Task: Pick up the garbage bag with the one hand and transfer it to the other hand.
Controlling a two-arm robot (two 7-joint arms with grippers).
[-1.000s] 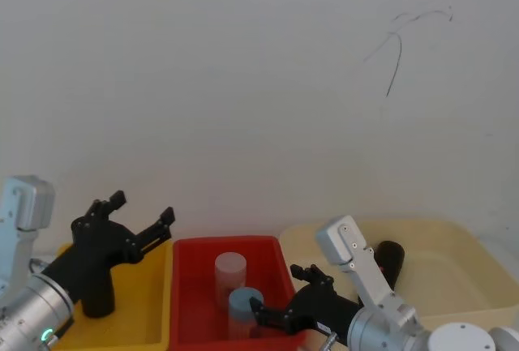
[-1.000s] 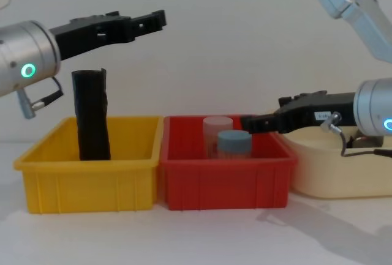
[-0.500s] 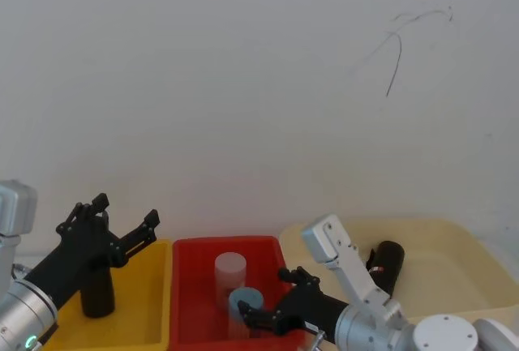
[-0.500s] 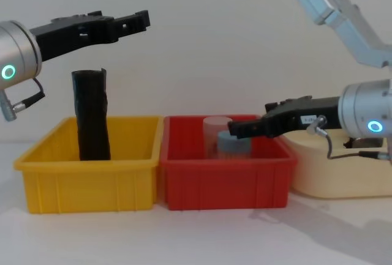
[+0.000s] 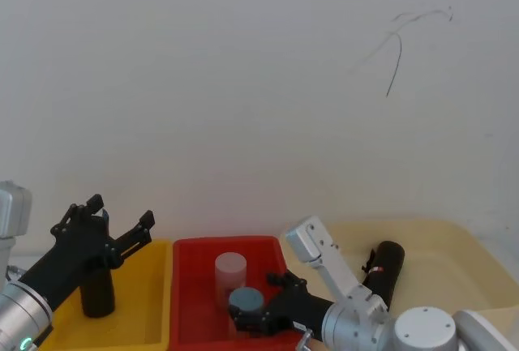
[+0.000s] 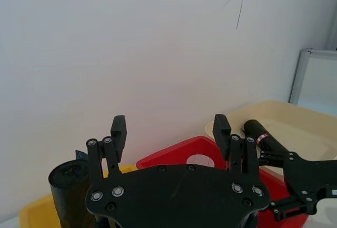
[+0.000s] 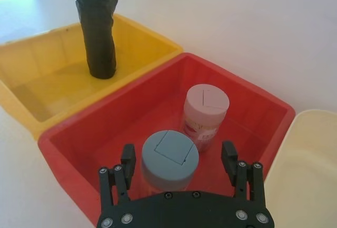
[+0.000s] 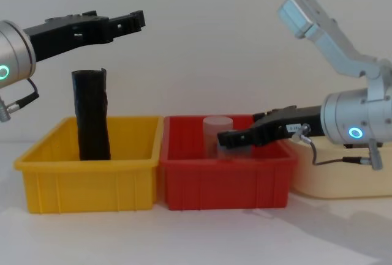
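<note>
The garbage bag (image 5: 383, 272), a black roll with a thin red-and-white band, lies tilted in the cream tub (image 5: 454, 241) on the robot's right, leaning toward the tub's left rim, with nothing touching it.

The left pincer (image 8: 125, 21), its wrist ring glowing green, hangs in the air above the yellow bin (image 8: 92, 164) with its fingers spread wide and nothing between them. Just below it, the plain black roll (image 8: 92, 115) stands upright in the yellow bin, and the pincer is clear of its top.

The right pincer (image 7: 179, 159), with a blue ring on its wrist, reaches low into the red bin (image 8: 223, 170) in the middle. Its fingers are spread on either side of a jar with a grey-blue lid (image 7: 169, 157), without closing on it. A second jar with a pale pink lid (image 7: 205, 104) stands just behind that one in the same bin.

The three containers sit side by side on the white tabletop (image 8: 196, 234), the yellow and red ones touching.
</note>
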